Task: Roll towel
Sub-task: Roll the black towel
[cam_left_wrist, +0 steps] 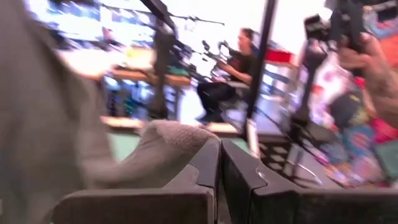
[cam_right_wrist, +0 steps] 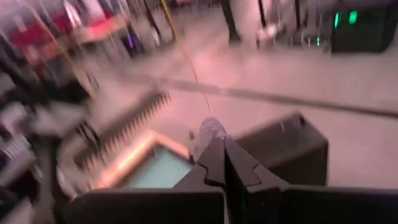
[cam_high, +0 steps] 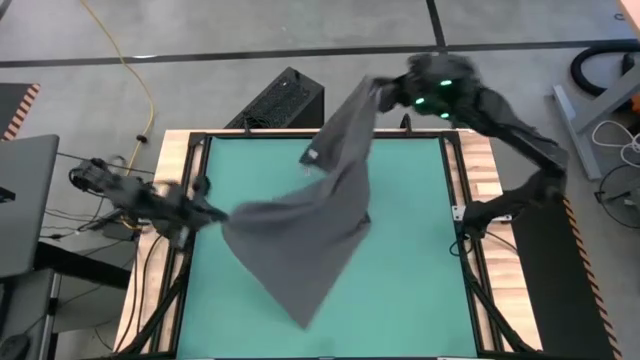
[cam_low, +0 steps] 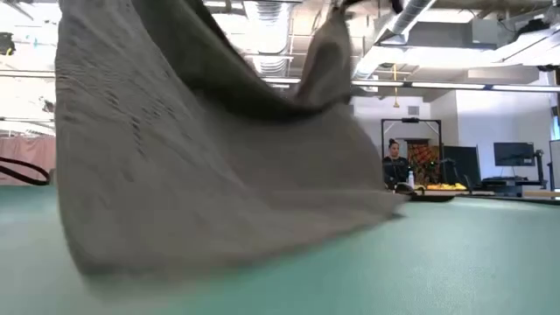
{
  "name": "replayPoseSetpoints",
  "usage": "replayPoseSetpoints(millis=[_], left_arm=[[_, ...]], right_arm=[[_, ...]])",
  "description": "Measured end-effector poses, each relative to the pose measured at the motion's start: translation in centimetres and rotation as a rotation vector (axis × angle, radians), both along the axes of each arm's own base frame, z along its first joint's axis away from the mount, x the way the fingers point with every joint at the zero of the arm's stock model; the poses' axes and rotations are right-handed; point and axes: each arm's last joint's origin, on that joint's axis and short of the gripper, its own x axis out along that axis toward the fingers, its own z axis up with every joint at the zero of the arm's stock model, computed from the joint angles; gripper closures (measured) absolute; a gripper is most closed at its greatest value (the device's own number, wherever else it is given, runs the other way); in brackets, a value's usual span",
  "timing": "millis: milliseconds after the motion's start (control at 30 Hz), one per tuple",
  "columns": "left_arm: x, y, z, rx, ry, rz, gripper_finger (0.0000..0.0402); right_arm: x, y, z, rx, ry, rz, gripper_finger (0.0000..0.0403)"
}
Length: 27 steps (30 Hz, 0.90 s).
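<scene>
The dark grey towel (cam_high: 310,230) is held up over the teal mat (cam_high: 420,260), stretched between my two grippers. My left gripper (cam_high: 218,212) is at the mat's left edge, shut on one end of the towel. My right gripper (cam_high: 383,97) is high over the mat's far edge, shut on the other end. The cloth sags between them, and its lowest corner (cam_high: 305,320) hangs toward the near side. In the low view the towel (cam_low: 201,157) fills the left half, its lower edge close above the mat; whether it touches I cannot tell. My left gripper pinches a bunched edge of the towel (cam_left_wrist: 177,140) between its two shut fingers, which point about level. The cloth runs from the fingers toward the mat's middle and hangs lifted. My right gripper pinches a small tuft of the towel's end (cam_right_wrist: 209,132) between its shut fingertips. It points about level, out past the table's far edge. The towel hangs down from there toward the mat.
A wooden frame (cam_high: 480,160) borders the mat. Beyond the far edge a black box (cam_high: 285,100) stands on the floor, with a yellow cable (cam_high: 140,80) to its left. People show in the room behind (cam_low: 394,162), and a seated person (cam_left_wrist: 233,68) in the left wrist view.
</scene>
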Motion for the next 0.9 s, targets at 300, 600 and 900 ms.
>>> replayPoseSetpoints(millis=[300,600,900], left_arm=[[-5.5,3.2,8.7,0.030,-0.146,0.126,0.0401],[-6.3,3.7,11.6,0.118,-0.057,0.130,0.0401],[-1.9,0.7,4.3,0.001,0.312,-0.111,0.0401]], right_arm=[[-7.4,2.1,5.0,-0.149,-0.336,-0.215,0.0392],[-8.5,2.4,2.4,-0.010,-0.102,-0.336,0.0392],[-8.0,6.4,-5.1,0.317,0.308,-0.203,0.0392]])
